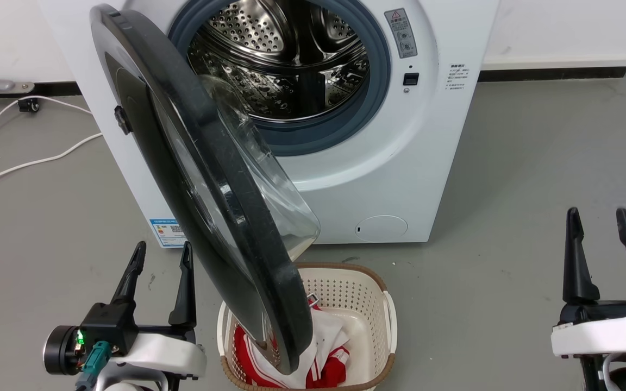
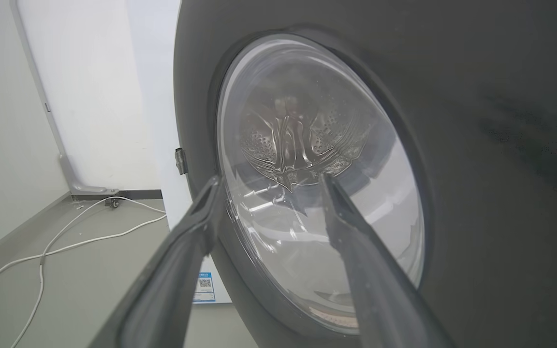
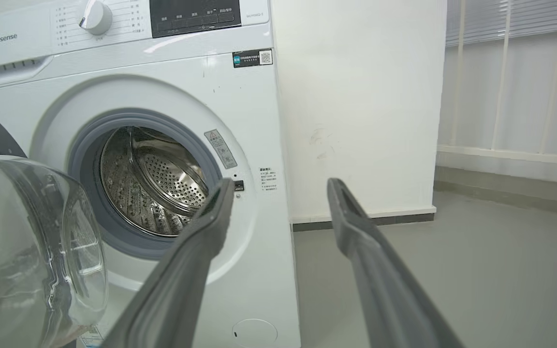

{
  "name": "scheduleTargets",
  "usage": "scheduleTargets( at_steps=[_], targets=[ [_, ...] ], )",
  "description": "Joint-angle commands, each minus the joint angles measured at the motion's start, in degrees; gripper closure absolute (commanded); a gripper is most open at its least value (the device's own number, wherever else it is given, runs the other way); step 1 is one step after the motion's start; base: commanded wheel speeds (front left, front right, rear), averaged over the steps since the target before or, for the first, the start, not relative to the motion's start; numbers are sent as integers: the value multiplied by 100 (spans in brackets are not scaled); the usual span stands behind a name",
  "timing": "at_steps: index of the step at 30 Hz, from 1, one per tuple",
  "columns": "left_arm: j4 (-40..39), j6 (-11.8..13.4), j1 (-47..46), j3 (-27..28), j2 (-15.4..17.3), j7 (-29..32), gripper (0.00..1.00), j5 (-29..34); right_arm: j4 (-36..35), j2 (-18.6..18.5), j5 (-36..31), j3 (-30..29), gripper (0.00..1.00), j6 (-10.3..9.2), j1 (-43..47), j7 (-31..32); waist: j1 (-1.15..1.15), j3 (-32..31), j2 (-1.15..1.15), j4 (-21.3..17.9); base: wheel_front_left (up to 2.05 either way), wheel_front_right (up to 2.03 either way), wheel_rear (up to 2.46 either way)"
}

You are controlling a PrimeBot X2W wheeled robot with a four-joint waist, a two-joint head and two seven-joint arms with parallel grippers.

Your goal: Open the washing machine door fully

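The washing machine door (image 1: 204, 179), a black disc with a bulging clear glass bowl, stands swung out from the white washing machine (image 1: 378, 163), hinged on its left and roughly edge-on in the head view. Behind it the steel drum (image 1: 286, 60) is exposed. My left gripper (image 1: 163, 254) is open at the lower left, just left of the door's outer face and holding nothing. In the left wrist view that gripper (image 2: 269, 180) points at the door's glass (image 2: 317, 193) from close by. My right gripper (image 1: 598, 219) is open at the lower right, far from the door. In the right wrist view it (image 3: 281, 183) faces the machine front (image 3: 240, 121), with the door's glass bowl (image 3: 27, 251) at the left.
A cream laundry basket (image 1: 383, 315) with red and white clothes sits on the floor under the door's free edge. White cables (image 1: 36, 157) lie on the grey floor to the left. A white wall (image 3: 356, 96) stands right of the machine, with open floor (image 1: 536, 163) before it.
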Motion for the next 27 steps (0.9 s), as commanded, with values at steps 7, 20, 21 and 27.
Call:
scheduleTargets(
  at_steps=[7,20,21,27],
  targets=[
    [-22,-25,-7,74,0,-14,0,60,-869,82,-981,221,0,-2,437,411,0,22,0,-25,0,0,0],
    [-51,-39,-68,111,0,-14,0,106,-482,82,-584,326,0,-3,714,480,0,63,0,-52,0,0,0],
    [-52,-41,-69,113,0,-14,0,109,-461,82,-569,329,0,-3,688,466,0,63,0,-52,0,0,0],
    [-43,-47,-81,114,0,-14,0,97,-366,83,-563,319,0,-3,597,426,0,64,0,-47,0,0,0]
  ],
)
